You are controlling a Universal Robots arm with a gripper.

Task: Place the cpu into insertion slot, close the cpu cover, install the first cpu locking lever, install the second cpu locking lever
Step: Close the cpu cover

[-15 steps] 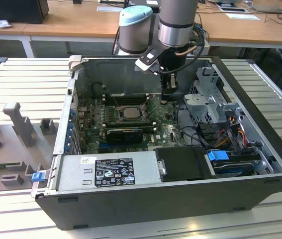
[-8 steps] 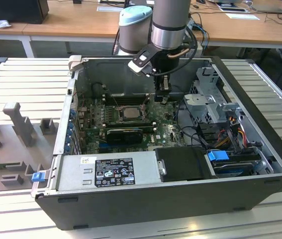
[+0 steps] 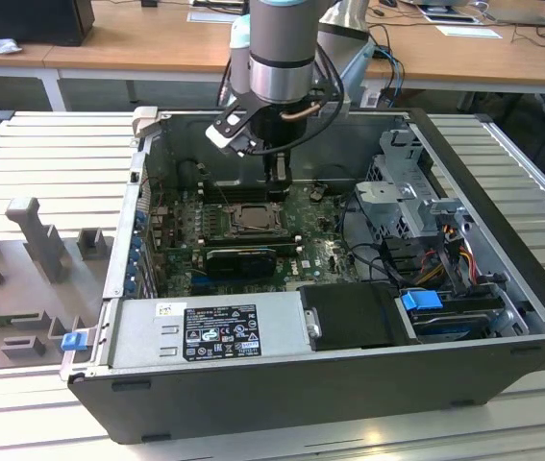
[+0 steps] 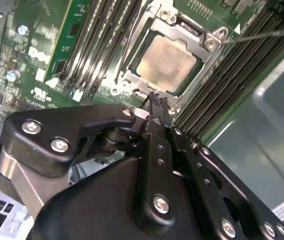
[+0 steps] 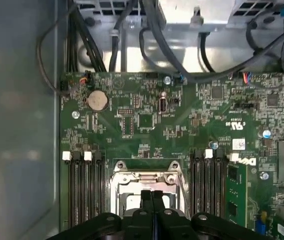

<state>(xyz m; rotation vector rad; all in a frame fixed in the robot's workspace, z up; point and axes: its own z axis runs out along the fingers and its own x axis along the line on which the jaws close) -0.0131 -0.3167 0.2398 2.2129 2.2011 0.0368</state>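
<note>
Just beyond the closed, empty end effector (image 4: 155,100) — the cpu (image 4: 168,62), seated under the cpu cover (image 4: 204,55).

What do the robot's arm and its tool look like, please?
The arm is a round grey tube with a shiny silver band, and black cables loop round its wrist. The tool is matte black, made of flat linked bars fastened with silver screws, narrowing to two slim fingers.
</note>
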